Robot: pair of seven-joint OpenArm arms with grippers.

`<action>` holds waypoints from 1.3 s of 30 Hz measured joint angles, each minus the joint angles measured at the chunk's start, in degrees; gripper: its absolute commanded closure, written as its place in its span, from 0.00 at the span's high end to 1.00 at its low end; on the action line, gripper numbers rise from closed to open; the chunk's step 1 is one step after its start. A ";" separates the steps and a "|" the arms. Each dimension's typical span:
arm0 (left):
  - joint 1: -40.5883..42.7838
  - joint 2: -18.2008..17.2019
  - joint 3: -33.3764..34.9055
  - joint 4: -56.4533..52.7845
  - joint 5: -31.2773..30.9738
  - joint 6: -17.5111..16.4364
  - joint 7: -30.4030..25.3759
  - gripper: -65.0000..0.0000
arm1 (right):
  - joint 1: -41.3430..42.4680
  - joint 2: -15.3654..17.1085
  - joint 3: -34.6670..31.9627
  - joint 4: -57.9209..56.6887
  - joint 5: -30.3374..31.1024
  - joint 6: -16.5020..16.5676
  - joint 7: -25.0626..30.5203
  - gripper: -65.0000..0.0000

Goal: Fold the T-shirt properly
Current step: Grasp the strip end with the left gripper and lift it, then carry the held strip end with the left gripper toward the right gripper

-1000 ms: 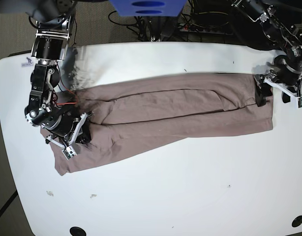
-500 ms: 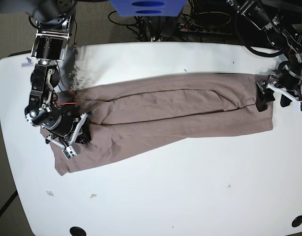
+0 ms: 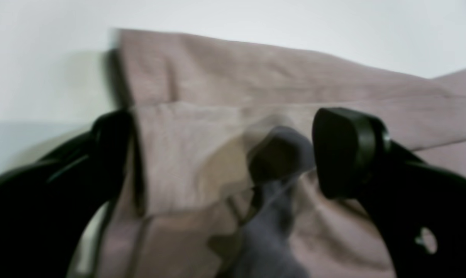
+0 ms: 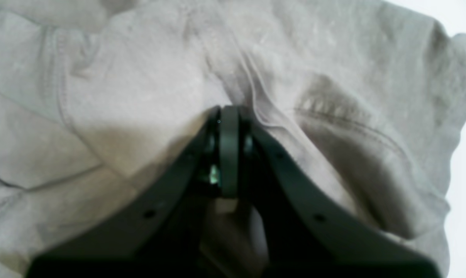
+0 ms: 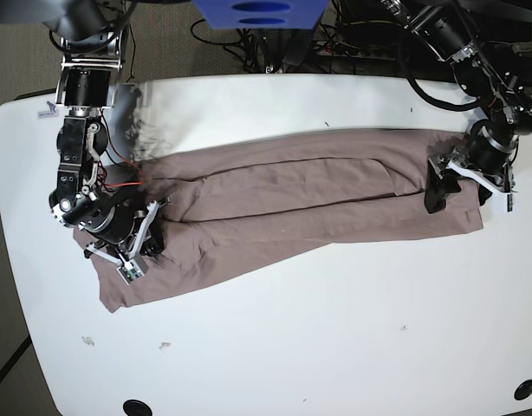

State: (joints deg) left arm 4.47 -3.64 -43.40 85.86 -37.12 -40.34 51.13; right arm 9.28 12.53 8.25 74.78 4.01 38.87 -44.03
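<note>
Since the T-shirt (image 5: 292, 204) already lies as a long narrow band across the white tabletop (image 5: 335, 347), you've likely finished the lengthwise folds and still owe the crosswise ones. Your left tool (image 5: 457, 185) straddles one end with jaws wide, gripping nothing, while your right tool (image 4: 229, 116) is clenched, pressed against the cloth at the other end.

The T-shirt (image 5: 309, 208) is a plain dusty mauve-brown with no print. The desk (image 5: 335, 347) is white, with a black hole at 7 o'clock (image 5: 136, 406) and another at 5 o'clock (image 5: 525, 389). Both grippers (image 5: 461, 186) (image 5: 140, 243) are black with white brackets.
</note>
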 measured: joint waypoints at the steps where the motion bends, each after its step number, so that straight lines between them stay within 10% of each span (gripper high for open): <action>1: 0.00 0.33 0.07 0.00 0.00 -0.04 -0.22 0.54 | 0.00 0.00 0.00 0.00 0.00 0.00 0.00 0.00; 4: 0.04 0.92 0.11 -0.07 0.15 0.04 0.07 0.02 | 0.00 0.00 -0.02 0.00 0.02 0.00 0.04 0.00; 5: 0.15 1.01 0.15 -0.07 -0.26 0.22 0.81 0.00 | 0.00 0.00 -0.02 0.00 0.02 0.00 0.04 0.00; 19: 0.37 1.20 0.28 1.99 0.46 0.26 2.67 0.00 | -0.02 0.00 -0.07 0.00 0.02 0.00 0.13 0.00; 39: -5.44 9.11 0.46 24.61 2.23 0.28 23.93 0.00 | -0.02 0.00 -0.15 0.00 0.02 0.00 0.33 0.00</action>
State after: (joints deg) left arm -0.97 5.48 -42.94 110.48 -34.89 -40.05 75.07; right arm 9.26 12.53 8.10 74.78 4.03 38.87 -43.70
